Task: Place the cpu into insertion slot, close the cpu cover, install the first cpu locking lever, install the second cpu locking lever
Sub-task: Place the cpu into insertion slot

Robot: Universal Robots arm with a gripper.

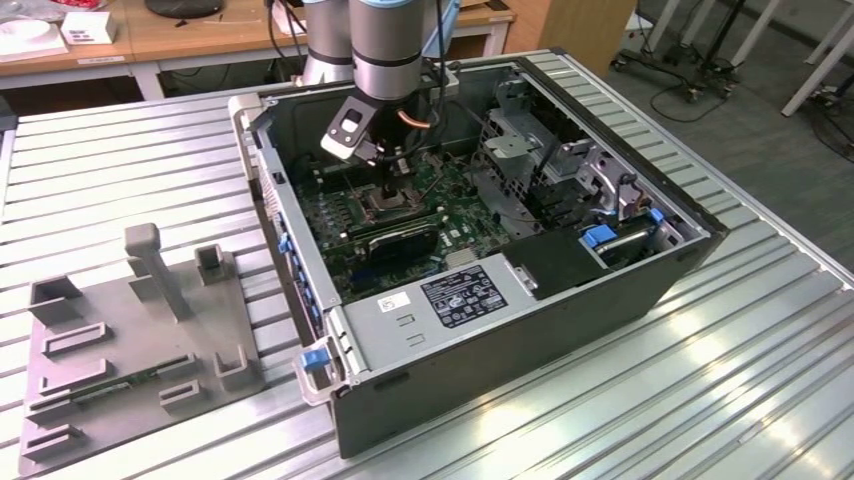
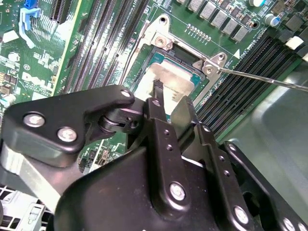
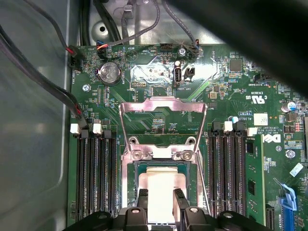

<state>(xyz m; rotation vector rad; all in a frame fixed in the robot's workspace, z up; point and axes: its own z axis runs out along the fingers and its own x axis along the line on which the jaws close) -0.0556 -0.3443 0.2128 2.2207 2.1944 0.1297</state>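
Ribbed metal table [image 1: 694, 380], desks [image 1: 174, 42] behind; end effector [image 3: 160, 191] over cpu [image 3: 161, 178] at insertion slot [image 3: 140, 169].

Board [image 3: 231, 96] is your classic green with tiny pale print, and the memory slots [image 3: 96, 178] are black with white end tabs. The cpu [image 3: 161, 185] top is pale silvery grey, the cpu cover [image 3: 163, 104] shiny silver, the gripper [image 2: 171, 94] matte black. There's a bright blue latch [image 1: 315, 357] on the dark case [image 1: 534, 340], plus a stripey ribbed silver table [image 1: 747, 400].
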